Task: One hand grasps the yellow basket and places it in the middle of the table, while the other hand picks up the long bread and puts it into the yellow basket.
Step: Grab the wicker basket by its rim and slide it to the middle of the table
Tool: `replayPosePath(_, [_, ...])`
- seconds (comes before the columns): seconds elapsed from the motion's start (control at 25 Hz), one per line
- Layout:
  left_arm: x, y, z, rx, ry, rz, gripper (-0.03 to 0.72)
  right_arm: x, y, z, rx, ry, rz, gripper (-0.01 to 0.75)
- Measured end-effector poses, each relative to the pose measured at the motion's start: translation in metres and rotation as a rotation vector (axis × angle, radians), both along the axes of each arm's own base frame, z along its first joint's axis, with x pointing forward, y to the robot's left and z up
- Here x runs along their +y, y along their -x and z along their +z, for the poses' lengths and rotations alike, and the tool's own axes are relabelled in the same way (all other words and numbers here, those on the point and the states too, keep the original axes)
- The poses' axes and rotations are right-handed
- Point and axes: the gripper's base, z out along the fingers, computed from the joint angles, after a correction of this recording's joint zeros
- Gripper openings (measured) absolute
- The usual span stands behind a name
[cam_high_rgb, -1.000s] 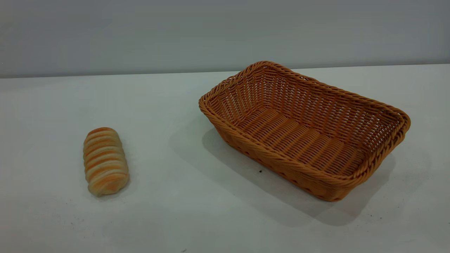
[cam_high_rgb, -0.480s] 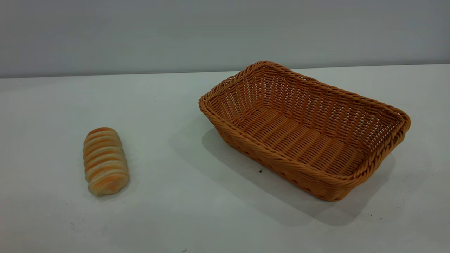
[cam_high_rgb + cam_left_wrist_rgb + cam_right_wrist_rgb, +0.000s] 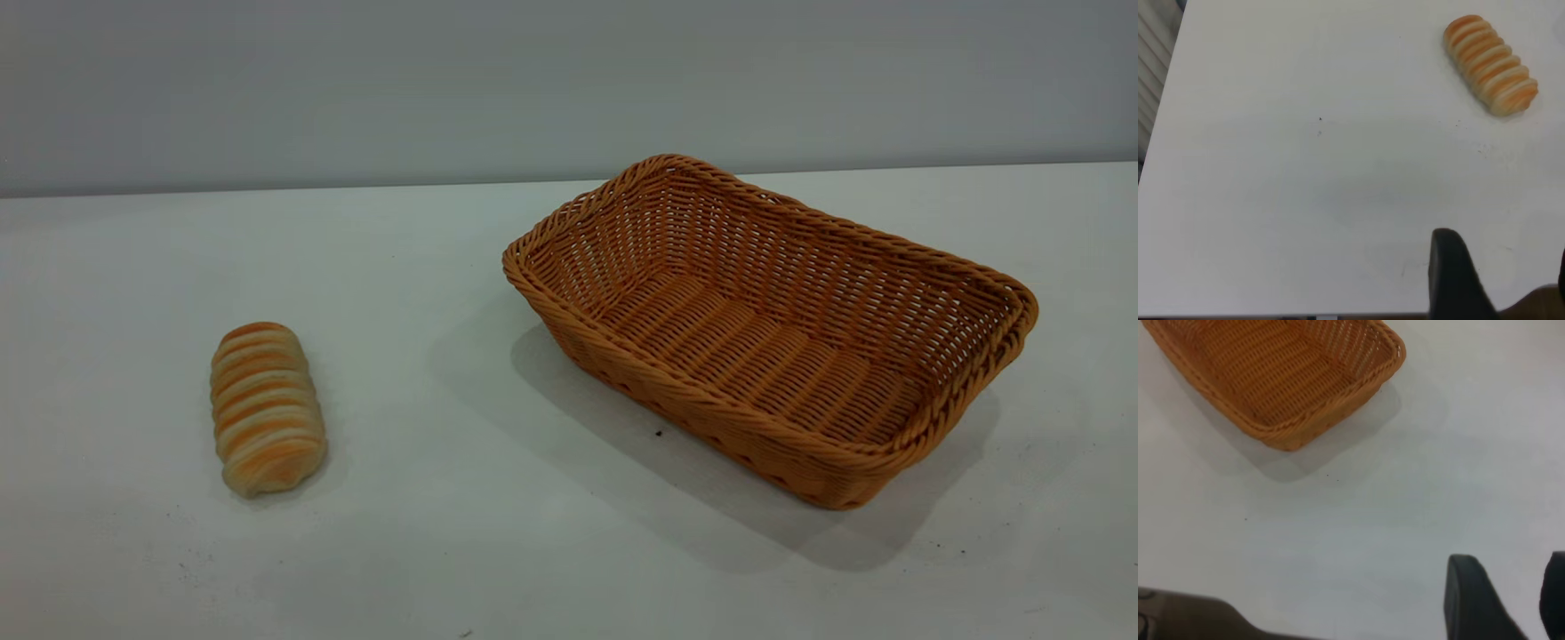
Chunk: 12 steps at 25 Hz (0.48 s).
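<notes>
1. Over on the left of the exterior view, the long bread [image 3: 266, 408] lies flat on the white tabletop [image 3: 462, 533], its long axis running roughly toward the camera, orange-brown and cream stripes crossing it from end to end.
2. Nothing touches the bread; bare tabletop surrounds it on every side.
3. The left end effector [image 3: 1501, 283] shows only in the left wrist view, hanging above the tabletop well apart from the long bread [image 3: 1491, 64]. One dark finger [image 3: 1451, 277] is plain to see and a sliver of the other sits at the picture's edge, with a clear gap between them, so the fingers are spread and hold nothing.
4. Moving to the middle and right of the exterior view, the yellow basket [image 3: 889, 253] sits on the tabletop, set at an angle, one short end toward the centre and back, the other toward the right and front. Its braided rim runs all the way round, and the woven floor inside carries nothing.
5. The basket stands well apart from the bread.
6. The right end effector [image 3: 1508, 600] appears only in the right wrist view, above bare tabletop, well clear of the yellow basket [image 3: 1281, 430]. One dark finger [image 3: 1468, 597] and part of the other are visible with a gap between them: parted, gripping nothing.
</notes>
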Motion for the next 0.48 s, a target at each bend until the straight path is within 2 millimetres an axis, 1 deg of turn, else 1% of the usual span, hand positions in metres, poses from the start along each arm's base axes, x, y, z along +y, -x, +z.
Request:
replayPosePath(0.16, [0.000, 0.000, 0.002, -0.017, 0.025, 0.018, 0.428, 0.000, 0.000, 0.000, 0.000, -0.001, -0.001, 0.238])
replayPosePath(0.2, [-0.001, -0.001, 0.006, -0.051, 0.041, 0.020, 0.419, 0.000, 0.000, 0.000, -0.002, -0.006, -0.005, 0.238])
replayPosePath(0.28, [-0.005, -0.004, 0.018, -0.174, 0.100, 0.005, 0.403, 0.000, -0.002, 0.004, -0.040, -0.019, -0.014, 0.238])
replayPosePath(0.4, [-0.015, -0.011, 0.034, -0.356, 0.224, -0.063, 0.389, 0.002, -0.009, 0.022, -0.233, -0.075, -0.018, 0.238])
replayPosePath(0.48, [-0.020, -0.018, 0.044, -0.424, 0.279, -0.109, 0.387, 0.004, -0.016, 0.035, -0.359, -0.148, -0.017, 0.241])
